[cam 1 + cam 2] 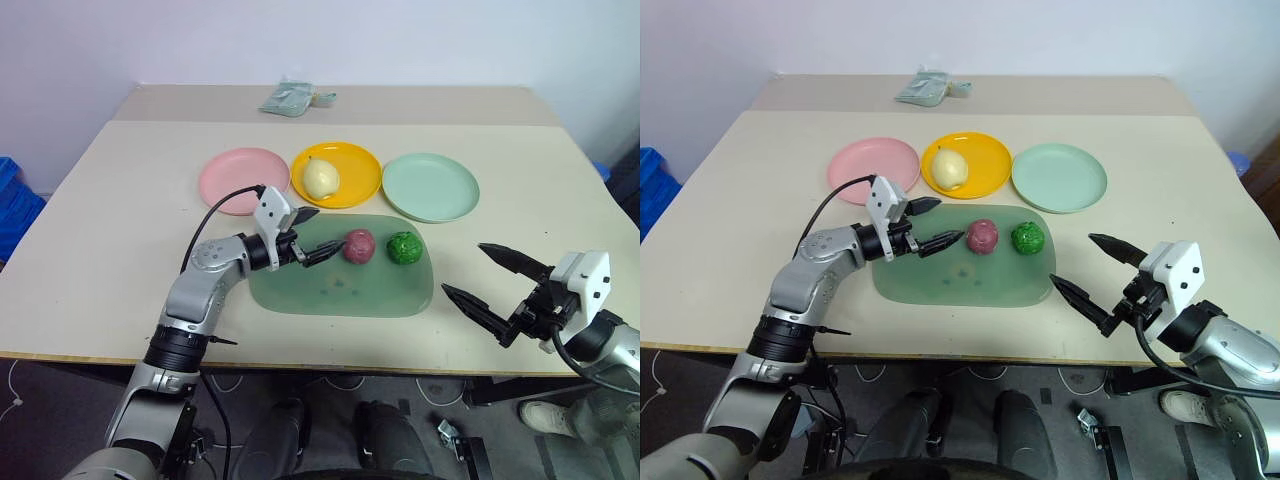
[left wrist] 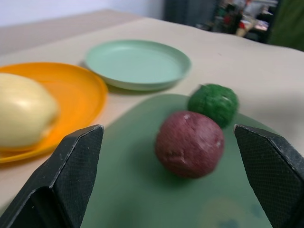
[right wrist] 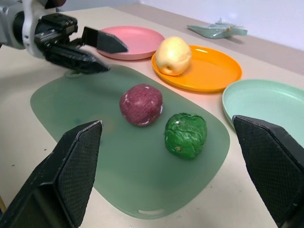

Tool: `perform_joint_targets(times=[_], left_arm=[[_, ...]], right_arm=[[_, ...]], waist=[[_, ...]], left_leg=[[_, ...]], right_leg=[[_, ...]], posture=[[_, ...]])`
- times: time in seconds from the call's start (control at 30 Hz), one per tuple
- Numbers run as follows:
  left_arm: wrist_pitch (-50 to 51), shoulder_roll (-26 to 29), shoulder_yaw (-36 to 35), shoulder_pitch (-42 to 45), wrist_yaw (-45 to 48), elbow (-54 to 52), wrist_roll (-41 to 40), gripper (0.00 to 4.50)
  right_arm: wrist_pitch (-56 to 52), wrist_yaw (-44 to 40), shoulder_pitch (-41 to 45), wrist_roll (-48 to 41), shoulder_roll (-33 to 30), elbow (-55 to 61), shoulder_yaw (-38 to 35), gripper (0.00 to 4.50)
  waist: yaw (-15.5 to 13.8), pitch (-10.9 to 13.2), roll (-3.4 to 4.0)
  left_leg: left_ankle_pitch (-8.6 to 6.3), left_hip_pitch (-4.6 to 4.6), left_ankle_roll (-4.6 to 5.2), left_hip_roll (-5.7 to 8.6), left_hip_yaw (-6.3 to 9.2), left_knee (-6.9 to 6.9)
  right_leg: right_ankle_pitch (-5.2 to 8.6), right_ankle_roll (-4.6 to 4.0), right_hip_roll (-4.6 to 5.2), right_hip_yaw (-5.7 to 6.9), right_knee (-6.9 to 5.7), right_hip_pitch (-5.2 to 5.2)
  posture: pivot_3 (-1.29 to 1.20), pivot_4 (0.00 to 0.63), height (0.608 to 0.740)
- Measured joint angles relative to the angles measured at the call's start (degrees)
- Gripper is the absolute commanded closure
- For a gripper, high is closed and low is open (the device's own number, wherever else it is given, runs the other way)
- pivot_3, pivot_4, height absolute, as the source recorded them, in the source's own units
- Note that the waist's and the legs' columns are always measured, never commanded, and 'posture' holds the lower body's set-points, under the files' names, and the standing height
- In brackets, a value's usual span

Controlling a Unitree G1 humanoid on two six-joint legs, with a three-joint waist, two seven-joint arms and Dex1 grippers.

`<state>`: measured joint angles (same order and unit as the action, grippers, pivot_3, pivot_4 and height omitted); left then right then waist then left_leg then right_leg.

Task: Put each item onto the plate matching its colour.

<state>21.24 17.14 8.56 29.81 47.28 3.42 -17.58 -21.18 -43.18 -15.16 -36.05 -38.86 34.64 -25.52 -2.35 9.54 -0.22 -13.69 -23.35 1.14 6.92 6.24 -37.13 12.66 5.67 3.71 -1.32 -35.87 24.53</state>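
Pink plate (image 1: pixel 243 179), yellow plate (image 1: pixel 337 174) and mint green plate (image 1: pixel 430 186) stand in a row from left to right across the middle of a pale beige table (image 1: pixel 110 230), each just beside the next, with a plain whitish wall behind. On the yellow plate sits the pale yellow fruit (image 1: pixel 320 178), already matched to its colour; the pink and green plates are bare. Just in front of the plates lies a sage green mat (image 1: pixel 340 287) with rounded corners, and on it, side by side near its far edge, rest the maroon fruit (image 1: pixel 358 246) and, to its right, the bumpy green vegetable (image 1: pixel 403 247), close together but apart. The left gripper (image 1: pixel 312 235) hangs low over the left part of the mat, its black fingers spread wide and pointing at the maroon fruit without touching it, holding nothing. Off the mat's right end, near the table's front edge, the right gripper (image 1: pixel 480 272) is likewise spread wide and empty, well apart from both items. At the far side of the table lies a crumpled pale green packet (image 1: pixel 290 98). A blue bin (image 1: pixel 14 205) stands at the far left on the floor.
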Motion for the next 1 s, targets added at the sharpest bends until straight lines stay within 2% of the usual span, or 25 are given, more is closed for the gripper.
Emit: perform_joint_targets(times=[0.3,0.47,0.7,0.8,1.0], left_arm=[[-2.67,-4.76,4.34,8.12,0.98,12.16,4.54,0.01],[-6.95,-7.07,5.94,11.4,-0.56,21.47,8.64,2.18],[-10.5,-8.09,5.23,12.29,-4.44,23.63,11.29,2.18],[-13.52,-7.69,0.71,10.76,-10.13,21.07,11.24,2.18],[-14.53,-3.51,-10.34,10.47,-23.81,15.87,11.8,2.18]], right_arm=[[0.0,1.8,0.42,0.91,0.24,0.24,1.63,0.0],[0.01,3.07,0.93,1.15,0.58,0.48,2.26,0.0],[0.45,3.69,0.74,1.57,1.54,1.18,2.56,0.0],[0.68,3.77,0.53,1.81,1.74,1.17,2.67,0.0],[1.73,3.28,2.85,2.72,1.74,-0.31,4.19,0.0]], waist=[[0.01,0.0,-0.01],[0.01,0.01,-0.02],[0.03,0.01,-0.02],[0.15,0.03,-0.03],[-0.15,0.01,-0.02]], left_leg=[[0.0,0.0,0.0,0.0,0.0,0.0],[0.0,0.0,0.0,0.0,0.0,0.01],[0.0,0.0,0.01,0.0,0.02,0.01],[0.0,-0.02,0.0,-0.03,0.01,0.03],[0.0,-0.01,0.0,-0.02,0.01,0.01]], right_leg=[[0.0,0.01,0.0,0.01,0.04,-0.01],[0.0,0.02,-0.01,0.01,0.04,0.0],[0.0,0.04,-0.01,0.02,0.06,-0.01],[0.0,0.04,-0.02,0.0,0.04,0.06],[-0.01,0.05,-0.03,0.03,0.05,0.0]], posture=[[0.0,0.15,0.74],[0.0,0.15,0.74],[0.0,0.15,0.74],[0.0,0.15,0.74],[0.0,0.15,0.74]])
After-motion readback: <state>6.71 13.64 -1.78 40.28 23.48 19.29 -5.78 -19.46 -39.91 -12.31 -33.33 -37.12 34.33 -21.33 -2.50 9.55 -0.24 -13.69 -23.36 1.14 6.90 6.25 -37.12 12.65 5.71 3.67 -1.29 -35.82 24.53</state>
